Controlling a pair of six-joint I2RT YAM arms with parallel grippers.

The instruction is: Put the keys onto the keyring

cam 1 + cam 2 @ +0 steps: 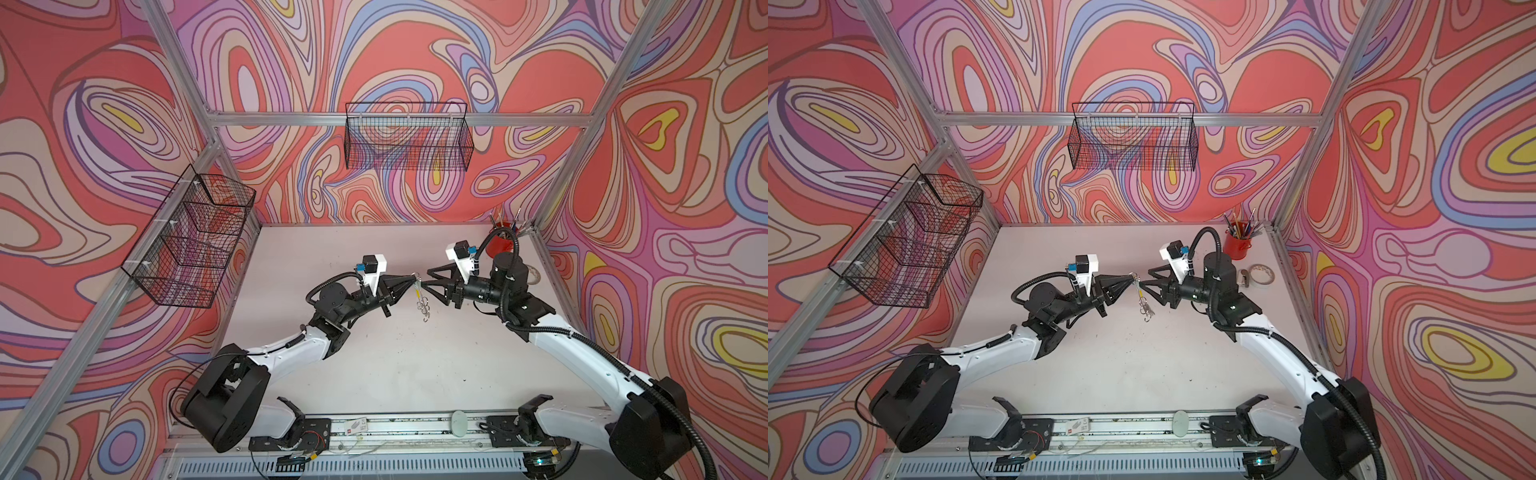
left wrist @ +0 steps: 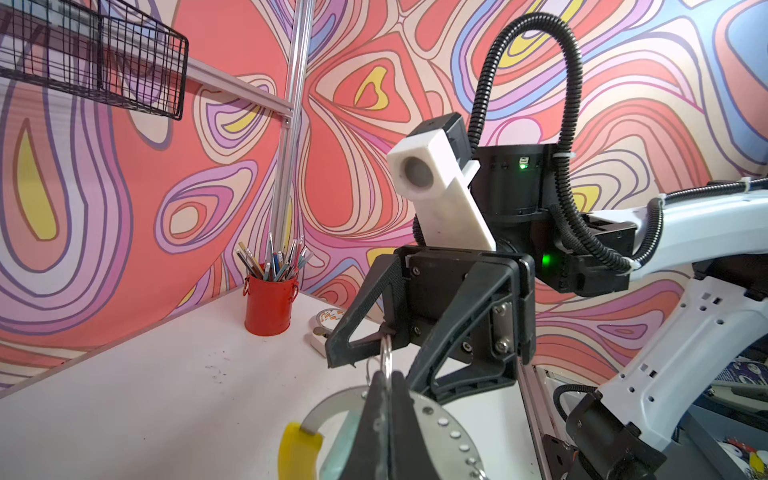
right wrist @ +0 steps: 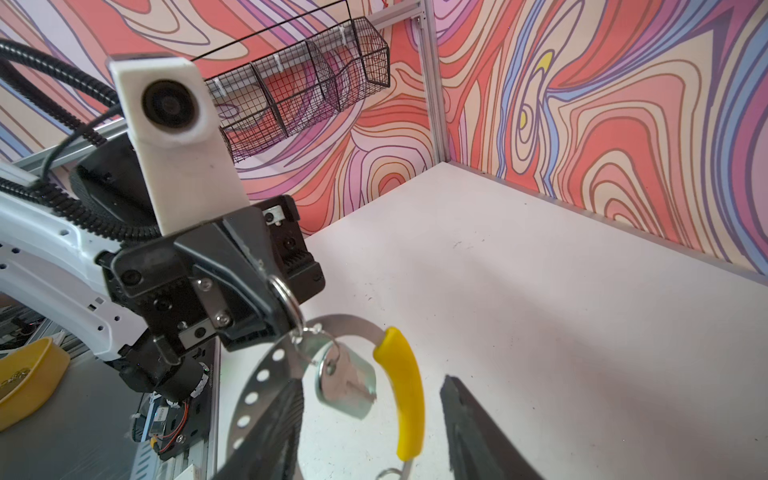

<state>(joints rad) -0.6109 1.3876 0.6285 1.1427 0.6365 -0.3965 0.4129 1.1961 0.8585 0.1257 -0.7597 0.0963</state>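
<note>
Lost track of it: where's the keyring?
In both top views the keyring hangs over the table's middle from the shut left gripper, the right gripper close beside.

Both top views: keyring (image 1: 417,294) edge-on, what hangs from it too small to tell. Left wrist view: keyring cut by frame edge, middle hidden behind left pincer (image 2: 384,384). In a top view, tape roll (image 1: 535,277) mostly behind right arm (image 1: 561,332).

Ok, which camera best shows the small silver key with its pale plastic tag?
Right wrist: the small silver key and tag hang close and unobstructed. Left wrist: the left hand hides nearly all of it. Both top views: a tiny dangling cluster.
</note>
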